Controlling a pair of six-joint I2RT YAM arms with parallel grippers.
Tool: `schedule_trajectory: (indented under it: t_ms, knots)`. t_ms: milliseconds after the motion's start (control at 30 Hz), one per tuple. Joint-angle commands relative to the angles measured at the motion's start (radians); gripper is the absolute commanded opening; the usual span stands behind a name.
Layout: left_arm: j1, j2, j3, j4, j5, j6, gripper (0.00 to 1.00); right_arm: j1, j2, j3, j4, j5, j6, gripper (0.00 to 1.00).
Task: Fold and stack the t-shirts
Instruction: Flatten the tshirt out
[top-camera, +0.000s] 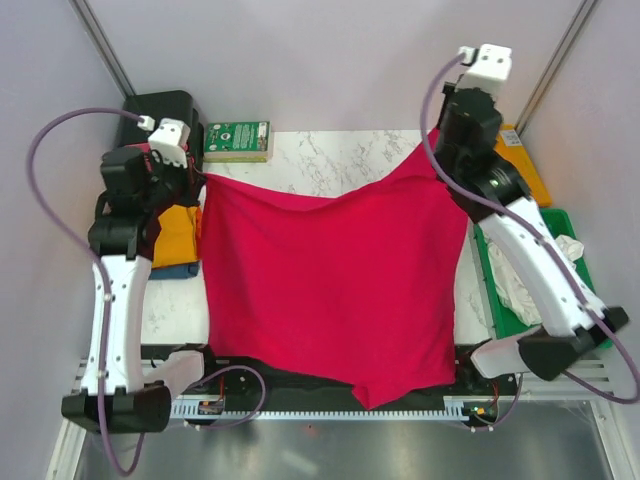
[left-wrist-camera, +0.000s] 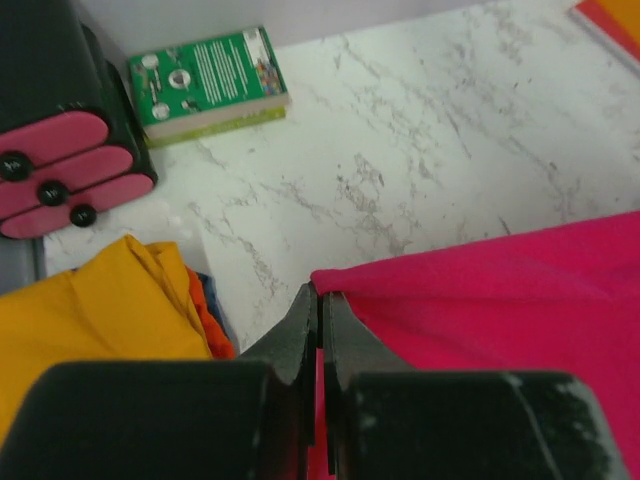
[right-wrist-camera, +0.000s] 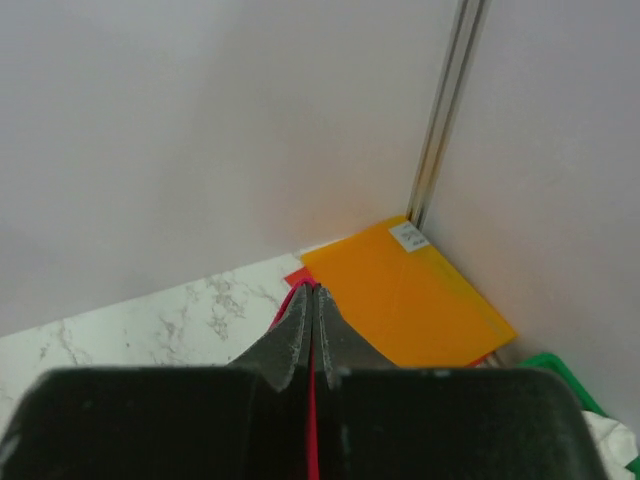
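Closest to each wrist camera are my own fingers. The left gripper (left-wrist-camera: 320, 312) is pinched flat on one far corner of the crimson t-shirt (top-camera: 330, 280). The right gripper (right-wrist-camera: 312, 300) is clamped on the other far corner, with a thin red line of cloth showing between its jaws.

That shirt is the biggest thing on the bench (top-camera: 330, 160). It spreads over the marble-patterned top from near the far left corner to near the far right corner. Its far edge sags between my two holds, and its near hem droops over the near edge. I judge it light, limp and matte, a knit that keeps no shape of its own. Corners and seams are the places to take it, with both holds kept taut for a clean crease.

By the right edge, a rigid green tray (top-camera: 560, 222) holds a bunched white t-shirt (top-camera: 507, 290). At the left edge lies a crumpled golden-yellow t-shirt (left-wrist-camera: 100, 310), equally soft. A stiff, smooth orange sheet (right-wrist-camera: 420, 290) lies flat at the far right corner. A green paperback (left-wrist-camera: 205, 80) sits at the far edge, toward the left.
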Motion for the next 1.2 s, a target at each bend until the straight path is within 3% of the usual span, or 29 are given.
schedule_trajectory:
  t_ms: [0,233,433,767,1167]
  knots:
    - [0.006,0.083,-0.083,0.216,0.010,0.046,0.02,-0.115,0.144,-0.001,0.053,-0.122,0.156,0.00]
    - [0.005,0.370,-0.143,0.403,-0.022,0.046,0.02,-0.190,0.504,0.134,0.058,-0.152,0.211,0.00]
    - [0.006,0.485,-0.170,0.509,-0.081,0.026,0.02,-0.204,0.722,0.312,0.030,-0.175,0.197,0.00]
    - [0.005,0.659,-0.061,0.560,-0.139,0.000,0.02,-0.224,0.906,0.550,0.021,-0.253,0.235,0.00]
    - [0.008,0.832,0.137,0.550,-0.174,-0.009,0.02,-0.244,0.994,0.610,0.047,-0.302,0.246,0.00]
